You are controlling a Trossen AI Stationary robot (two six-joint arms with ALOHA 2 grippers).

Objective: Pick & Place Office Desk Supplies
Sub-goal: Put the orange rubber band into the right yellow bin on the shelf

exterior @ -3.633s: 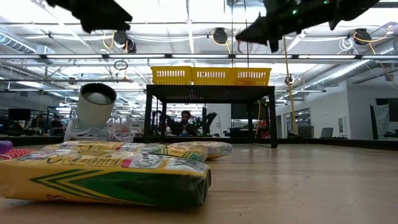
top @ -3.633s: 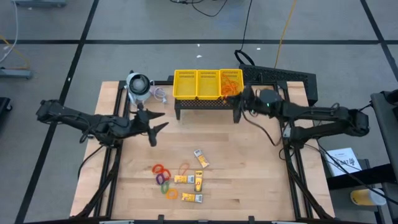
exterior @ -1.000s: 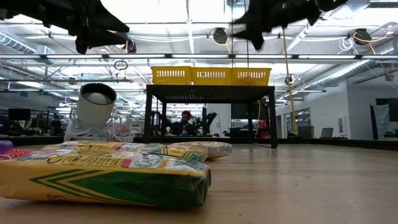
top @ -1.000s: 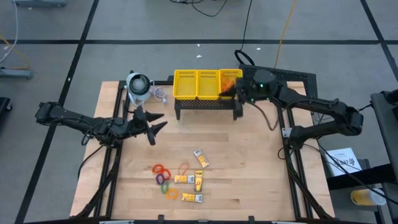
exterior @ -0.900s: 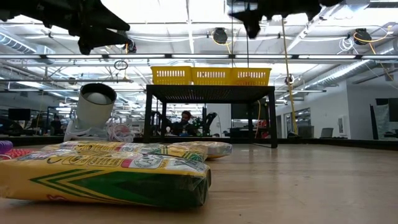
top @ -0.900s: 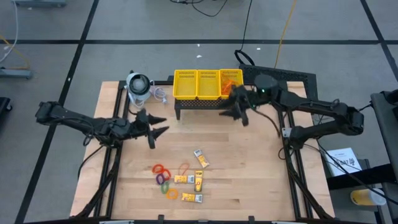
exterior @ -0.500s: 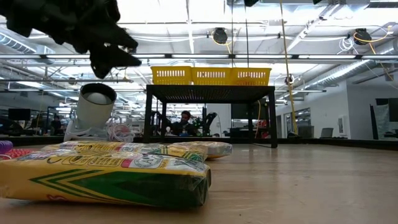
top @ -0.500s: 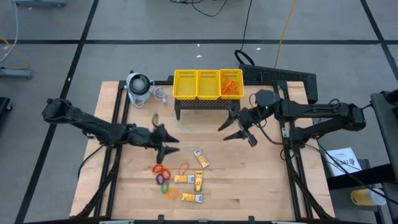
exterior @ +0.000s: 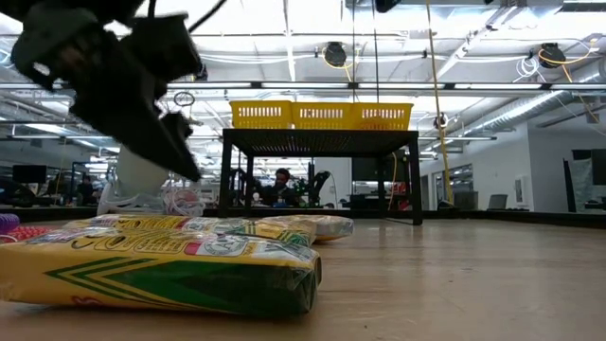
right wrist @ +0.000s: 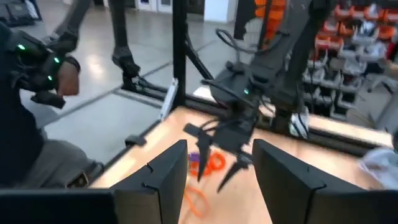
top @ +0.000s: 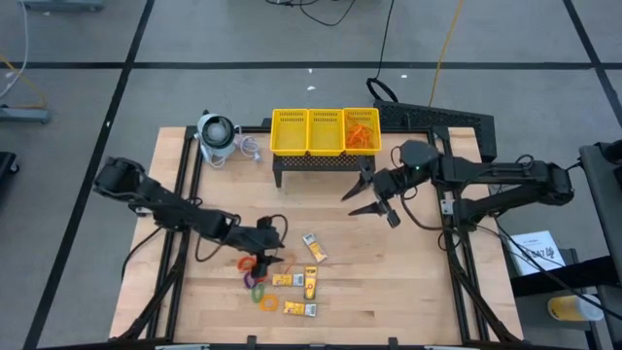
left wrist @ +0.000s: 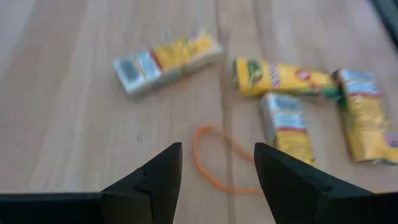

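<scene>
The office desk supplies lie near the table's front middle: yellow packets (top: 311, 282), coloured rings (top: 256, 280) and an orange rubber-band loop (left wrist: 214, 163). My left gripper (top: 277, 249) hangs low over them, tipped downward and open. In the left wrist view the loop lies flat on the wood between and beyond its fingertips (left wrist: 217, 177), apart from them. My right gripper (top: 360, 201) stands open with nothing between its fingers, raised in front of the right end of the yellow mesh basket (top: 292, 131). Orange bands (top: 362, 129) lie in the basket's right compartment.
The basket sits on a dark stand (top: 326, 165) at the table's far middle. A grey-white round device (top: 216, 134) with a cord stands at the far left. A large packet (exterior: 170, 265) lies right before the low camera. A person (right wrist: 31, 118) shows beyond the table.
My left gripper has come down and toward the table's near edge and right, tipping from level to pointing downward over the supplies. My right gripper has drawn back from over the basket's right compartment toward the near edge, then has kept still.
</scene>
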